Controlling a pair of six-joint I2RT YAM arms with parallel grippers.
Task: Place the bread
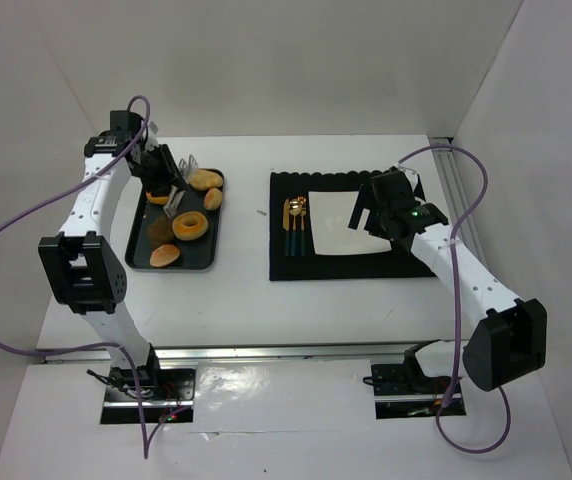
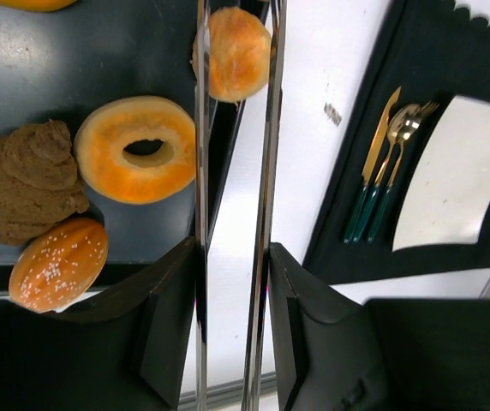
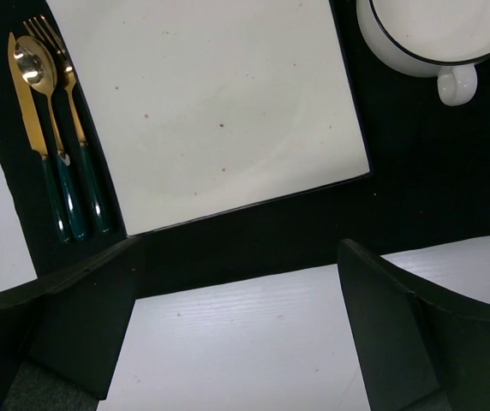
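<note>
Several breads lie on a dark tray (image 1: 206, 262): a bagel (image 2: 138, 148), a seeded bun (image 2: 58, 264), a brown piece (image 2: 24, 180) and a small round bun (image 2: 238, 53) at the tray's right edge. My left gripper (image 2: 233, 282) is shut on metal tongs (image 2: 200, 171) and hovers over the tray (image 1: 161, 175). The round bun shows between the tong arms near their tips; I cannot tell whether they touch it. My right gripper (image 3: 236, 325) is open and empty over the near edge of the black mat (image 1: 346, 265). The white square plate (image 3: 202, 103) is bare.
A gold knife, spoon and fork with green handles (image 3: 52, 145) lie on the mat left of the plate. A white cup (image 3: 433, 34) stands at the plate's far right. More buns (image 1: 204, 179) lie at the tray's far end. White walls close in on both sides.
</note>
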